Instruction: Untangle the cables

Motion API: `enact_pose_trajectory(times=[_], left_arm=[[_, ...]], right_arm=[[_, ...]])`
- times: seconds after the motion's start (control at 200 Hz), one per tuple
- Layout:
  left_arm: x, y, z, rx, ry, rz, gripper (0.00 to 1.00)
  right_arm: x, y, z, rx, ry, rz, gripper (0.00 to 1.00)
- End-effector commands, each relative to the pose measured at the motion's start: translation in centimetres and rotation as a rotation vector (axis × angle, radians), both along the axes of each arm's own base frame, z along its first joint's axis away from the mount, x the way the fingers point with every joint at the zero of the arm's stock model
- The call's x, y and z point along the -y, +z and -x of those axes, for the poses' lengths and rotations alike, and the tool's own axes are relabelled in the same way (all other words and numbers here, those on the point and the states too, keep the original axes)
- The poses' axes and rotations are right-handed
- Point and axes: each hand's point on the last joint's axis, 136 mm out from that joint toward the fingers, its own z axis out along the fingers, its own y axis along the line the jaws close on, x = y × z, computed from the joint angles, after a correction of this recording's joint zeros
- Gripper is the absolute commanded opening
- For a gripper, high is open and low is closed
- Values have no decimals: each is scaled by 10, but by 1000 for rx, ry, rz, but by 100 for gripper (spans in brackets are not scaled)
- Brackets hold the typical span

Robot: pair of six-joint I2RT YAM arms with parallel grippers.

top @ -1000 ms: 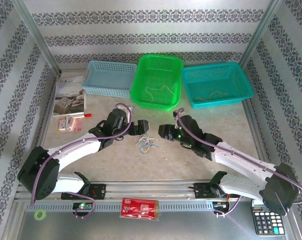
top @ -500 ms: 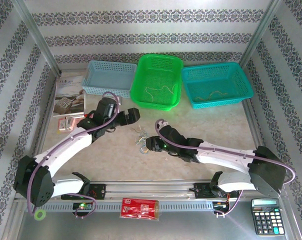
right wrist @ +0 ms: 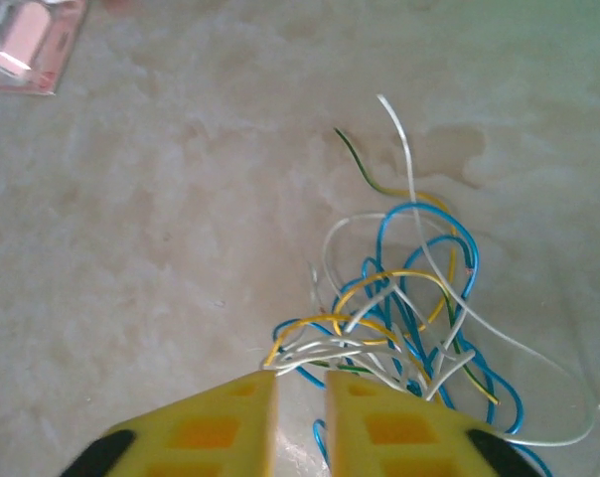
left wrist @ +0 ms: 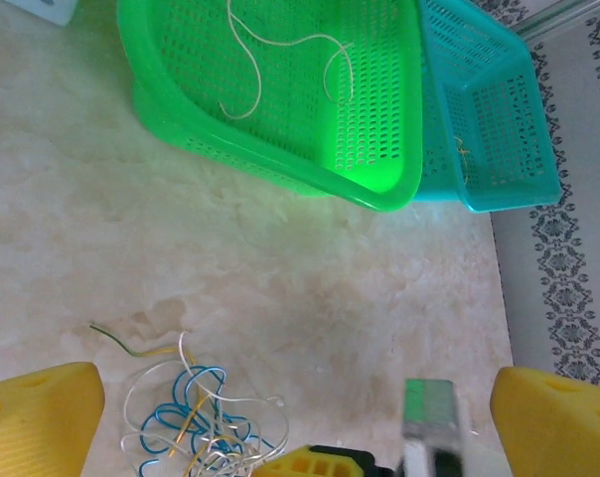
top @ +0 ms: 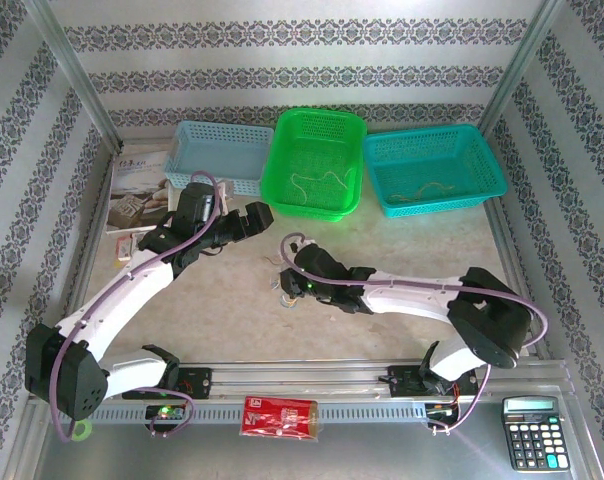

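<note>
The cables (top: 280, 294) are a small clump of thin blue, yellow, white and green strands on the table's middle. In the right wrist view the cables (right wrist: 409, 298) spread out ahead of my right gripper (right wrist: 300, 380). Its yellow fingers stand almost together, and a bunch of white and yellow strands lies loose just beyond their tips. From above, the right gripper (top: 287, 284) sits right at the clump. My left gripper (top: 254, 217) hangs wide open up and to the left of the clump. Its wrist view shows the cables (left wrist: 186, 417) low between its spread fingers (left wrist: 37, 417).
Three baskets line the back: pale blue (top: 217, 155), green (top: 317, 130) with a loose pale wire (left wrist: 280, 50) in it, and teal (top: 432, 150) holding a tan wire. A booklet (top: 137, 195) and a red-white packet (top: 137, 245) lie at the left. A calculator (top: 532, 440) lies front right.
The right gripper swept left across the table onto the clump. The left gripper drew back up and to the left, away from the cables.
</note>
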Motion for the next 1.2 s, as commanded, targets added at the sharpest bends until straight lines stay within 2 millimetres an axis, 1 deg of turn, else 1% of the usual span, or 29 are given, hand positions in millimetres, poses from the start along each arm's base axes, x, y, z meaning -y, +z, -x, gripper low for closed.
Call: enact_pose_trajectory(times=[0.0,0.05,0.185,0.285,0.36,0.48,0.54,0.575,0.635,0.754,0.844,0.909,0.969,1.034,1.114,1.199], left_arm=[[-3,-12,8,-40,-10,19,100],[-2,-20,10,-48,-18,17,100],[-3,-47,16,-84,-39,-10,100],[-4,-70,21,-118,-57,-43,95],[-5,-83,24,-136,-66,-52,90],[-8,-97,26,-147,-57,-67,84],[-9,-102,26,-153,-51,-75,83],[-9,-103,27,-153,-51,-76,83],[-11,-104,28,-152,-46,-78,83],[-11,-104,30,-135,-36,-58,83],[-9,-100,36,-122,-42,-50,86],[-8,-97,42,-107,-46,-51,88],[-8,-94,46,-90,-49,-49,90],[-6,-88,51,-71,-52,-40,91],[-5,-82,54,-43,-50,-22,93],[-2,-76,54,-16,-44,-2,94]], right_arm=[[-1,-7,2,-14,-14,-9,16],[4,-14,4,-28,-32,-7,15],[15,-31,12,-61,-52,6,15],[21,-39,16,-73,-54,18,15],[24,-45,19,-82,-53,25,15],[27,-52,22,-97,-46,29,15],[24,-53,24,-111,-28,16,15],[22,-51,25,-116,-17,7,15],[17,-42,29,-114,14,-20,17],[15,-12,31,-81,38,-76,21],[23,12,31,-38,22,-109,25],[33,24,31,-10,-9,-126,29],[43,28,33,4,-33,-128,35],[53,25,34,8,-61,-119,40],[63,18,37,-3,-83,-108,48],[67,6,42,-30,-93,-104,51]])
